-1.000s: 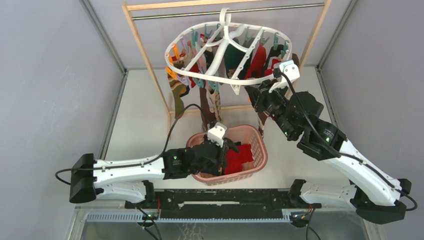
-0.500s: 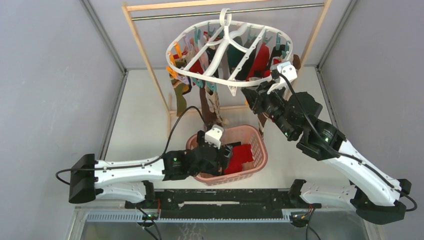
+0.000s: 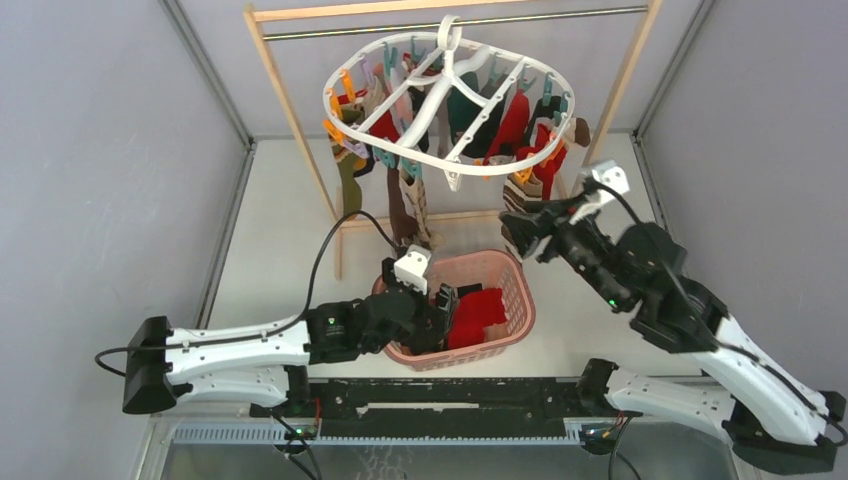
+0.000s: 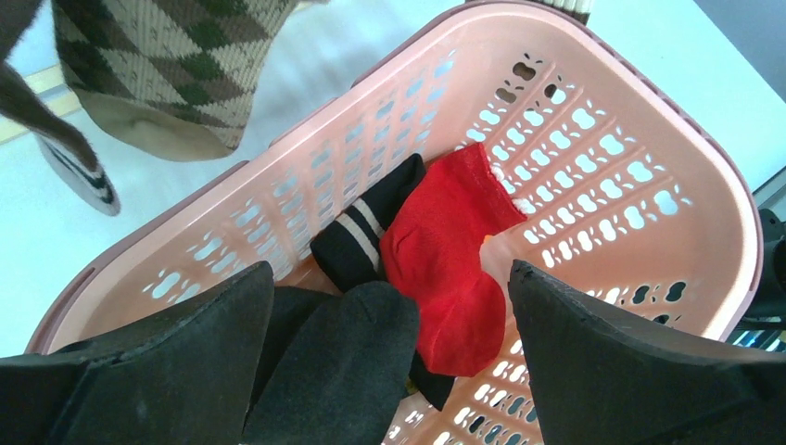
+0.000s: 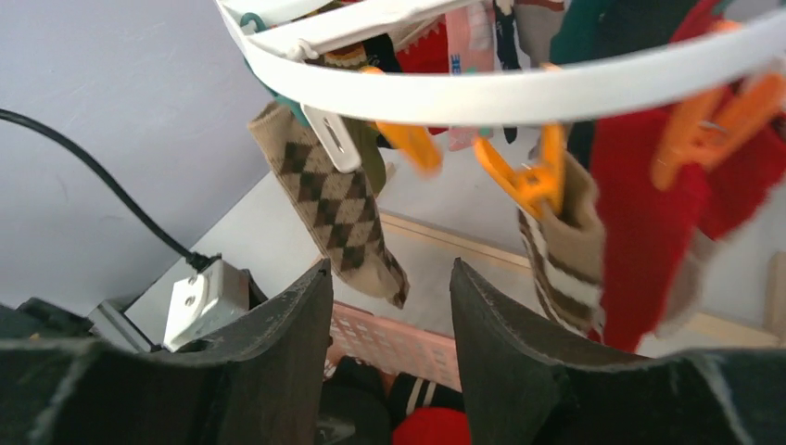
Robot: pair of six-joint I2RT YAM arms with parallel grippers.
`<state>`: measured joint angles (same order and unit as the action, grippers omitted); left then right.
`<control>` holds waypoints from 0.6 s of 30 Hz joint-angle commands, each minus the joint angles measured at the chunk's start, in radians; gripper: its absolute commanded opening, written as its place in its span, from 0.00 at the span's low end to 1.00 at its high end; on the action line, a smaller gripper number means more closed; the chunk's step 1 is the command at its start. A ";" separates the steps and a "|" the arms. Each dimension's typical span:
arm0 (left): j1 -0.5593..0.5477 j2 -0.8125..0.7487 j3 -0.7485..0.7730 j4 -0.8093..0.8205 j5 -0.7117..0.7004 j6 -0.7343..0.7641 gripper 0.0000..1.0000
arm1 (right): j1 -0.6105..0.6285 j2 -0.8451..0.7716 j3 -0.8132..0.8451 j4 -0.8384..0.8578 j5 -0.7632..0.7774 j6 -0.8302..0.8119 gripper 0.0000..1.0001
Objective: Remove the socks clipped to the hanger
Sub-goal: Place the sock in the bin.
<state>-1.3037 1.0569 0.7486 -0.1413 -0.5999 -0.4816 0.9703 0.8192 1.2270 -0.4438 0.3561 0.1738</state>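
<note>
Left claw (image 4: 389,269) now spread wide over basket (image 4: 602,158). Dark sock (image 4: 343,362) released, lies inside beside red sock (image 4: 445,269). Right claw (image 5: 389,278) backed off hanger (image 5: 556,88), jaws parted, nothing between. Hanger swung back up-left. Many socks (image 5: 334,204) remain clipped; task judged far from done.

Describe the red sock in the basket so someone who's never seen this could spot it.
Start at the pink lattice basket on the table, just nearer than the white hanger. Inside lies the red sock, touching a black sock with pale stripes. It is the only plain bright red piece in there; its neighbours are dark.
</note>
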 commanded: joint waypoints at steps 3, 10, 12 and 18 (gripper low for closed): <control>0.005 -0.036 -0.027 0.019 -0.020 -0.011 1.00 | -0.014 -0.184 -0.074 -0.052 0.104 0.074 0.60; 0.004 -0.047 -0.020 0.014 -0.011 -0.011 1.00 | -0.173 -0.236 -0.124 -0.086 0.176 0.112 0.62; 0.003 -0.053 -0.020 0.010 -0.011 -0.011 1.00 | -0.259 -0.223 -0.129 -0.087 0.119 0.126 0.62; 0.001 -0.071 -0.026 0.004 -0.004 -0.011 1.00 | -0.527 -0.173 -0.148 -0.061 -0.106 0.157 0.62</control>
<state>-1.3037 1.0199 0.7357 -0.1455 -0.5991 -0.4816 0.5648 0.6178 1.0885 -0.5362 0.4042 0.2916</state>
